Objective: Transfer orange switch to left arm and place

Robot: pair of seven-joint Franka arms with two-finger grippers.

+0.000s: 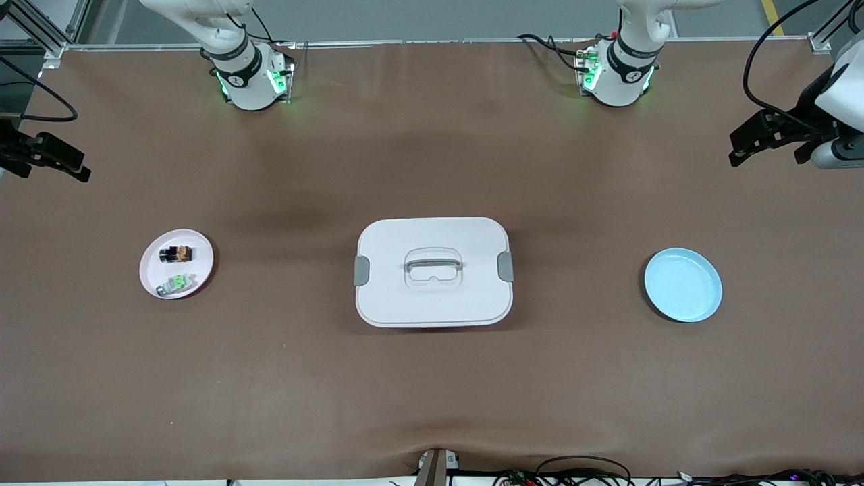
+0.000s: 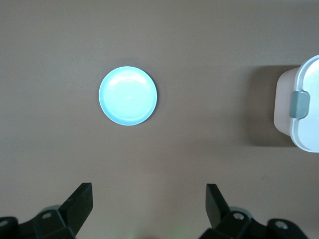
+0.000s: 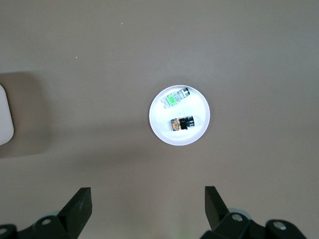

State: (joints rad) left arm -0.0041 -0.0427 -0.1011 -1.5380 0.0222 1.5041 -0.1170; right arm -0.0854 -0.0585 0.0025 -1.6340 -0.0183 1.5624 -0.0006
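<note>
1. We find the switch (image 1: pixel 176 254) lying on the pink plate (image 1: pixel 154 253) toward the right arm's end of the table, with a green part (image 1: pixel 177 283) on the same plate, nearer the front camera and apart from it.
2. The box (image 1: pixel 433 271) sits mid-table between the pink plate and the blue plate (image 1: pixel 683 285), lid on, clips shut. We judge it is there as the obstacle: a straight carry from plate to plate would cross it.
3. The blue plate is bare; we take it as the likely drop point, hence the left arm posted at that end.
4. Right gripper (image 3: pixel 148 205) hangs high near the table's edge at its own end, fingers spread wide, nothing held. Its wrist view looks straight down at the pink plate, so the switch is in its sight for the pick.
5. Left gripper (image 2: pixel 149 201) hangs high at the other end, fingers also spread wide and bare, its view taking in the blue plate and a corner of the box.
6. Nothing is grasped yet; the transfer has not begun. The switch is small and close to the green part, so the pick will want a narrow, well-centred approach.
</note>
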